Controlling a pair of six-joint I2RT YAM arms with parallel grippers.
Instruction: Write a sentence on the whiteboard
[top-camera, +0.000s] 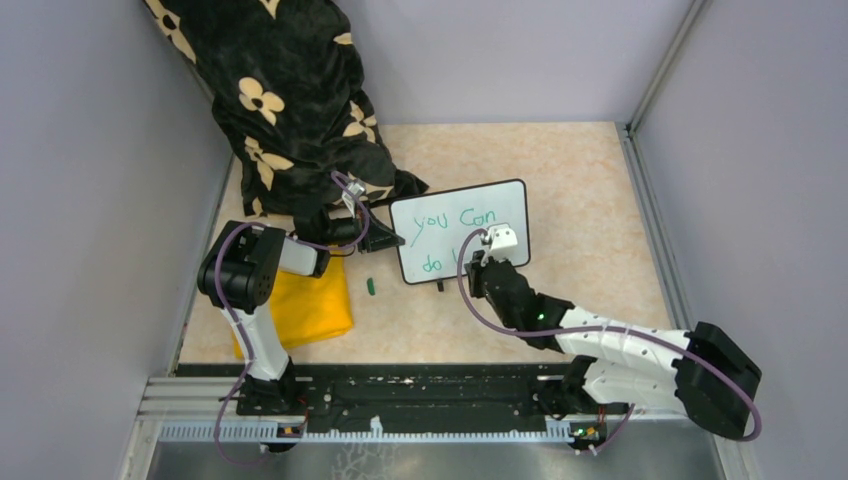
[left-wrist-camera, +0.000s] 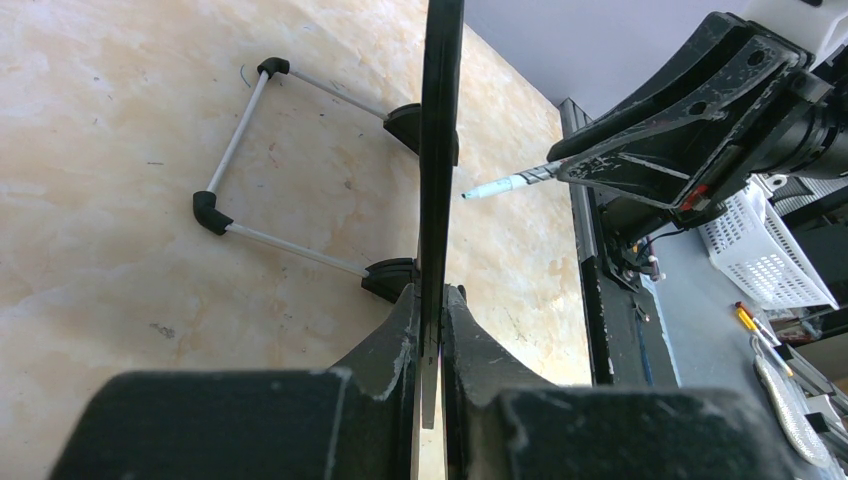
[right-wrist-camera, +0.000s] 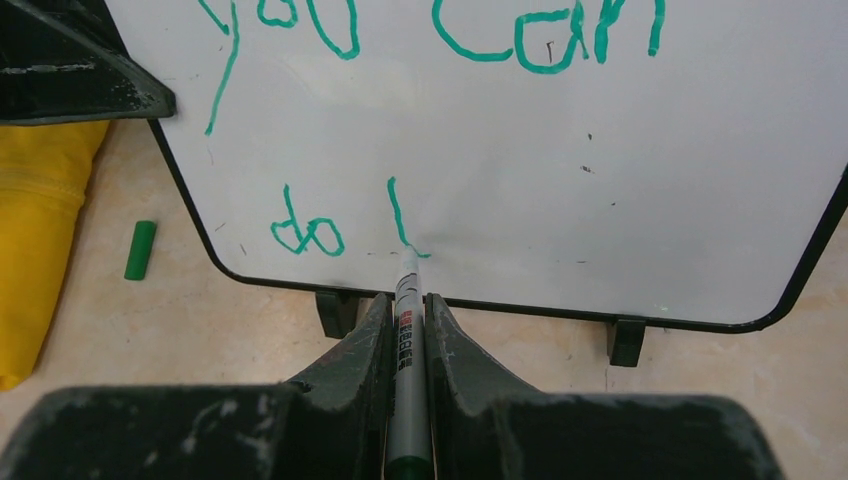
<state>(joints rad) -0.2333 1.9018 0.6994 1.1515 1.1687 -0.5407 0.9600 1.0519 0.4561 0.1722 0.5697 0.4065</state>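
1. Your left gripper (left-wrist-camera: 430, 305) is clamped on the whiteboard (top-camera: 452, 243) at its left edge. In the left wrist view the black frame runs straight up between the two fingers.
2. The whiteboard is propped up on its feet near the middle of the table (top-camera: 590, 220), with a wire stand (left-wrist-camera: 235, 160) behind it. The yellow cloth (top-camera: 305, 305) lies to its left.
3. Your right gripper (right-wrist-camera: 407, 305) is pinching the marker (right-wrist-camera: 406, 350). The barrel lies along the slot between the fingers, tip pointing forward.
4. The marker tip is just off the whiteboard low down, right at the foot of a green stroke.
5. The sentence (top-camera: 476, 216) reads "you Can" on the top line, with "do" and one hooked stroke below it.
6. A green cap (right-wrist-camera: 141, 249) lies on the table between the cloth and the whiteboard, touching neither.
7. Black flowered fabric (top-camera: 290, 90) sits at the back left, behind your left arm.
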